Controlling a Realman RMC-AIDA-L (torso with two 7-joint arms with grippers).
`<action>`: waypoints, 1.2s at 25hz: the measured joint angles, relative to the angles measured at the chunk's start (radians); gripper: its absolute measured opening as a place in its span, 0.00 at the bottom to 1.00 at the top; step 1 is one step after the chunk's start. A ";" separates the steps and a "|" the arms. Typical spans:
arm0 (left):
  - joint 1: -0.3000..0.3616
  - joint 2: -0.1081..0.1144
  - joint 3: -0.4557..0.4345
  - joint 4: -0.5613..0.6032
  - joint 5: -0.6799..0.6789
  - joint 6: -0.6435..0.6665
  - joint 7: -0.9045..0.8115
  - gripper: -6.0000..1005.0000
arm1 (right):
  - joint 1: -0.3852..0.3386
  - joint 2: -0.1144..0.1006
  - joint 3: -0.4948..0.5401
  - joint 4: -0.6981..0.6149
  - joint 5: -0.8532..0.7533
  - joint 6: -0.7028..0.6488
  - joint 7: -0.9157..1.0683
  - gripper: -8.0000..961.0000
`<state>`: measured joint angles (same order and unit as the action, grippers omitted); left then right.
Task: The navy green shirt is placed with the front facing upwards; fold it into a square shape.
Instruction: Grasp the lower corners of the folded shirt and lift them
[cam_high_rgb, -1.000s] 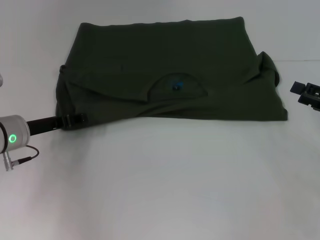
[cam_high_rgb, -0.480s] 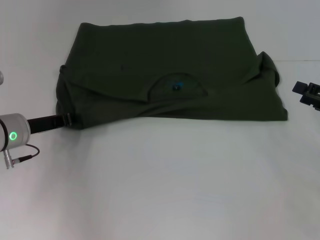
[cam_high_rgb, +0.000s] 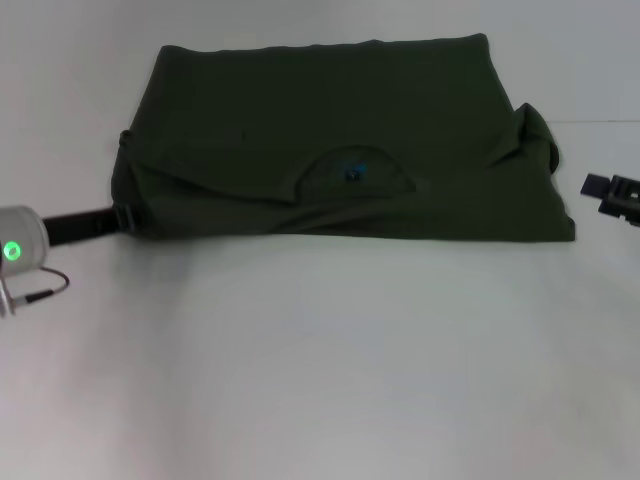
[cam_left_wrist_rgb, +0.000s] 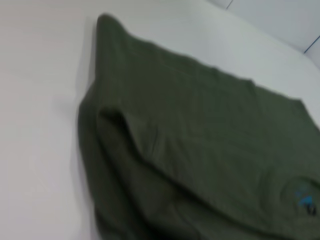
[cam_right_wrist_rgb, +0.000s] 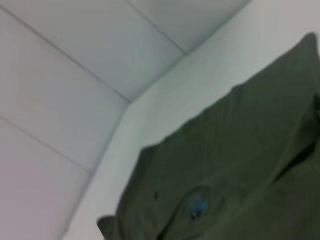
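Note:
The navy green shirt lies folded on the white table, a wide dark olive block. Its round collar with the blue label shows near the front middle. The chest lettering is hidden. My left gripper is at the shirt's front left corner, touching its edge. My right gripper is just off the shirt's right edge, partly out of view. The left wrist view shows the shirt's layered left edge and the label. The right wrist view shows the shirt from the side.
Bare white table surface stretches in front of the shirt toward me. A bunched sleeve sticks out at the shirt's right side. Pale walls rise behind the table.
My left gripper has moved left and slightly back along the shirt's front left corner, and that corner's edge now lies flatter. My right gripper has drifted slightly toward me.

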<state>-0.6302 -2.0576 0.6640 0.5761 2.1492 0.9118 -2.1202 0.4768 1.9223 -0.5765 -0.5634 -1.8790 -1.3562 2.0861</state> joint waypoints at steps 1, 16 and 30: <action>0.000 0.005 -0.001 0.017 0.000 0.015 -0.016 0.00 | 0.007 -0.007 -0.001 -0.003 -0.024 -0.001 0.007 0.73; -0.024 0.052 -0.004 0.098 0.028 0.051 -0.139 0.01 | 0.157 -0.039 -0.005 -0.059 -0.360 0.190 0.181 0.73; -0.033 0.056 -0.004 0.100 0.029 0.053 -0.154 0.01 | 0.305 0.003 -0.169 -0.038 -0.573 0.330 0.426 0.73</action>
<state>-0.6633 -2.0018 0.6605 0.6765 2.1784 0.9649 -2.2742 0.7822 1.9254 -0.7452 -0.6017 -2.4524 -1.0264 2.5122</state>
